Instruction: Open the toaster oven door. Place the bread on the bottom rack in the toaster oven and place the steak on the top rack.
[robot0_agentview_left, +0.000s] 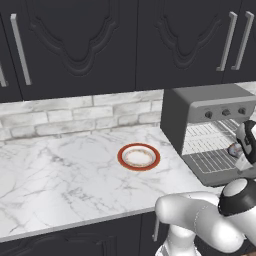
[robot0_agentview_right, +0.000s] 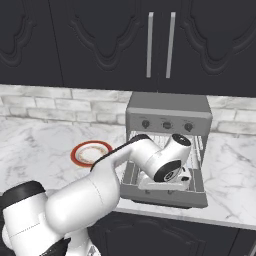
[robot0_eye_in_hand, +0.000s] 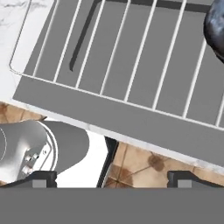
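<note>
While I watch the hand view, the jaws stand wide apart at the bottom edge, holding nothing, above the door folded flat and a wire rack. At right in the left base view sits the oven, open, with the bread on its rack (partly behind the arm). A red-rimmed plate lies mid-frame on the tabletop.

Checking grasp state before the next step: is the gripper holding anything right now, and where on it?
Nothing is held. The gripper is open, its fingertips wide apart and bare, over the front edge of the open toaster oven door.
</note>
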